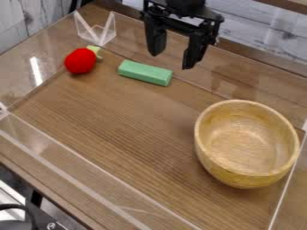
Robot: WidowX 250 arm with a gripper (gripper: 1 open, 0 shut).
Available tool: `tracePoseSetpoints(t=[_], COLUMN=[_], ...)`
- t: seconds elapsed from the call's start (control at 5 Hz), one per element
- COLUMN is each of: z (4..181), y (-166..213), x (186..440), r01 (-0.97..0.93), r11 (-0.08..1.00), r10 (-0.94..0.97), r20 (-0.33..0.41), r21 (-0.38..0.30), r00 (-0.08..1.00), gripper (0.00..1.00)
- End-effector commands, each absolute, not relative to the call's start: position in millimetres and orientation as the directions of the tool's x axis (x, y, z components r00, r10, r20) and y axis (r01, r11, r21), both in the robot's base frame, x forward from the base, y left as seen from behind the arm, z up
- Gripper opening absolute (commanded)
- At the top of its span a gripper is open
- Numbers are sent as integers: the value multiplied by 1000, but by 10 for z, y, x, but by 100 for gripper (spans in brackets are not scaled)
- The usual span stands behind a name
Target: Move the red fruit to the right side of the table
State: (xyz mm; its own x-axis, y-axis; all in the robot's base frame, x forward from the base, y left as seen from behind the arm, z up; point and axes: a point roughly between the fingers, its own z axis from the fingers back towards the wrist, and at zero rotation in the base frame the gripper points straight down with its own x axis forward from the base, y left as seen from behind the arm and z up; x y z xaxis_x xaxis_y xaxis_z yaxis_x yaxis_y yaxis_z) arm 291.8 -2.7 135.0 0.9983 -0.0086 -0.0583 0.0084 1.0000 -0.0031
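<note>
Table (pixel 108 135) with fruit (pixel 81 60), block (pixel 145 72), bowl (pixel 247 142)

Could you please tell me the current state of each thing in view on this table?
Red fruit: resting on the table at the left rear, not held.
Green block: lying flat beside the fruit, untouched.
Wooden bowl: upright, empty, at the front right.
Gripper: open, pointing down, holding nothing, behind the block.
Table: wood-grain top edged by clear walls.

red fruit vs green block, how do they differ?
The red fruit is round and bright red with a small leafy top; the green block is flat, rectangular and plain green. The fruit lies nearer the table's left wall; the block sits closer to centre. Both rest untouched on the table.
</note>
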Motion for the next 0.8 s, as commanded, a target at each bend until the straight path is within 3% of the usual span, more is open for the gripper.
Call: tracePoseSetpoints(t=[0.0,0.6], z=[1294,1230], y=[92,953], x=[2899,2746], r01=[87,184], r11=[996,982], r10=[-87,-182], r20=[-86,-32], r21=[-3,43], r00=[992,983], gripper=[100,100])
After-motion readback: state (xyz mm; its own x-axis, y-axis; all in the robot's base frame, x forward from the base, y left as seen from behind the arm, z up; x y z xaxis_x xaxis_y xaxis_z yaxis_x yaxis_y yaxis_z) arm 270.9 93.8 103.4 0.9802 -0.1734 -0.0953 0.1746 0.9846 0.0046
